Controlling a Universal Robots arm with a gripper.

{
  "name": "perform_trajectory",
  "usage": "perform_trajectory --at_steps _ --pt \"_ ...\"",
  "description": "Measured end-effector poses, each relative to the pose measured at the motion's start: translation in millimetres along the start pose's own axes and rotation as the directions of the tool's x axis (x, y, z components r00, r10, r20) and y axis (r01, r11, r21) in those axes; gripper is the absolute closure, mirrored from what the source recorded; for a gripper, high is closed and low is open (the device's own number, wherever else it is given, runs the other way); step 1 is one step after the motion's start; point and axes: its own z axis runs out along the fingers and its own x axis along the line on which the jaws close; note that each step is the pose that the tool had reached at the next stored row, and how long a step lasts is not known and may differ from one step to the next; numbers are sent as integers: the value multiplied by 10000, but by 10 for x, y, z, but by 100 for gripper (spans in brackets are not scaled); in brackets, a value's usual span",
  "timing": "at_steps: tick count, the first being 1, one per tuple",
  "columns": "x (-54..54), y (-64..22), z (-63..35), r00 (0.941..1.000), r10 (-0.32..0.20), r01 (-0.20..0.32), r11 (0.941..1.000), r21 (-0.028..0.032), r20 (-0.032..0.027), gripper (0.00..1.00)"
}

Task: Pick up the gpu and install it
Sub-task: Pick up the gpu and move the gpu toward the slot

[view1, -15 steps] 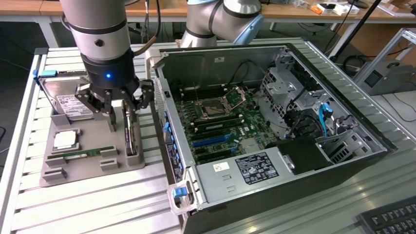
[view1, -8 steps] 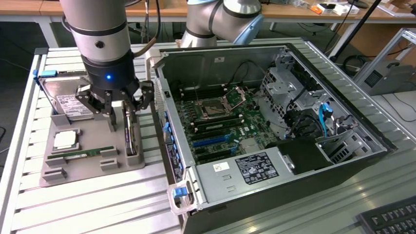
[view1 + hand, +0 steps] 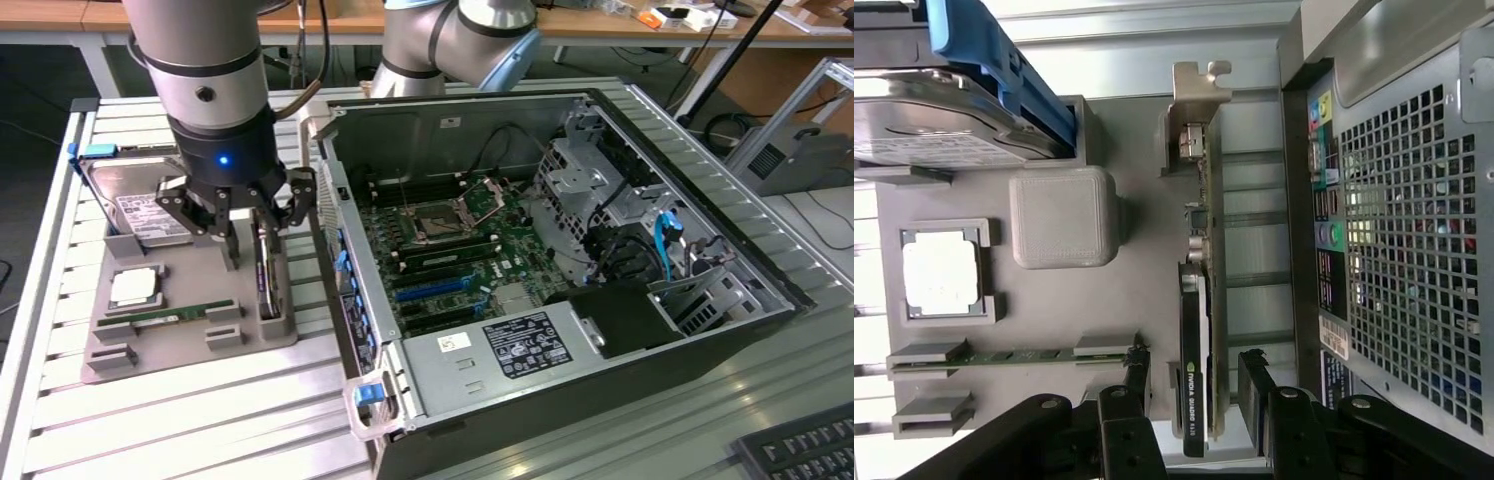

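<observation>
a: what sits in the grey tray (image 3: pixel 187 350)?
b: four things, each in its own nest. the hard drive (image 3: pixel 140 205) with the blue handle stands on its edge at the far end. the cpu (image 3: pixel 134 287) lies in a square frame. the ram stick (image 3: pixel 174 316) lies between two little blocks. the gpu (image 3: pixel 1199 300) stands on its long edge in the slot on the side nearest the computer case (image 3: pixel 454 125).
a: and the gripper (image 3: pixel 263 235)?
b: part open, right over the gpu, one finger on each side of the card at the end away from its silver bracket (the wrist view shows a gap between each finger and the board, so it has hold of nothing).
a: the case itself?
b: it lies on its side, open face up, just beside the tray on the slatted table (image 3: pixel 200 430). inside are the motherboard (image 3: pixel 447 250) with blue slots, a power supply (image 3: pixel 527 345) with a white label, and a drive cage (image 3: pixel 581 175) with a blue cable near it.
</observation>
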Motion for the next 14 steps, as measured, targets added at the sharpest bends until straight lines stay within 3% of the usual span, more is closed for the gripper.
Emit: perform_trajectory --at_steps 14 --pt "1 0 52 10000 -1 1 10000 19 2 52"
